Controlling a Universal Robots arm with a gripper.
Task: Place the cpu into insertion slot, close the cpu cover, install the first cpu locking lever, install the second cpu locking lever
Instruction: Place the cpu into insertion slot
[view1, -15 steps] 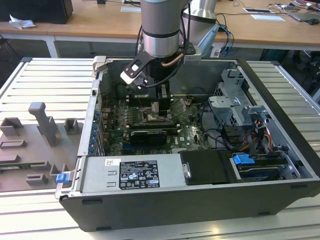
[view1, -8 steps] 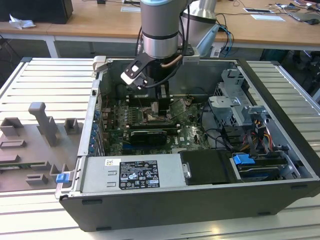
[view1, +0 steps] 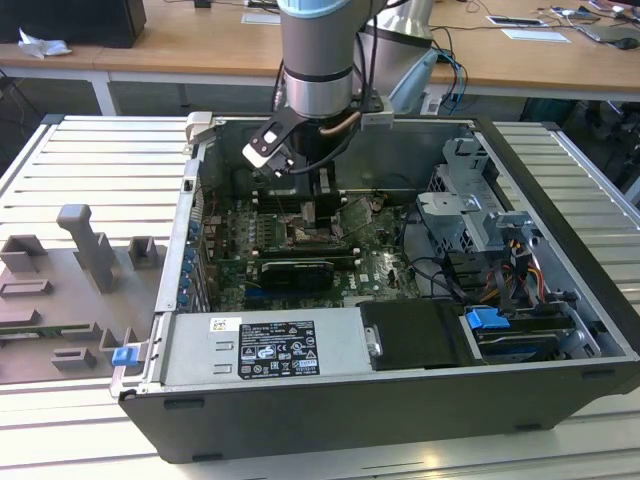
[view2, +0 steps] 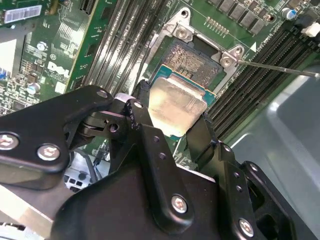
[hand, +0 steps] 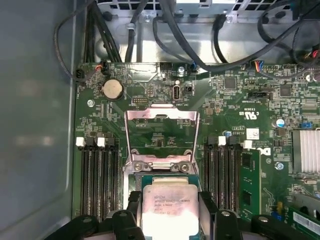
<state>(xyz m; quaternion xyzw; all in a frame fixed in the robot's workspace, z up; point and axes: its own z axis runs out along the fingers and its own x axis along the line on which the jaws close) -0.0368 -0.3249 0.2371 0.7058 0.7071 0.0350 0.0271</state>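
Silvery cpu (view2: 176, 107) clamped tight in my hand (view2: 172, 125), hanging right over the insertion slot (view2: 197, 57) (cpu cover (hand: 161, 114) stands open at that slot's edge).

You have a ribbed metal surface (view1: 90, 150) carrying the open computer case (view1: 330, 420), with a grey parts fixture (view1: 60, 300) lying at the exterior view's left.

The cpu (hand: 167, 209) top is dull metal — the end effector (view2: 172, 114) matt black.

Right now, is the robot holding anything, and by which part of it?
Yes. The gripper holds the cpu by two opposite edges, pinched between its fingers, close to the insertion slot.
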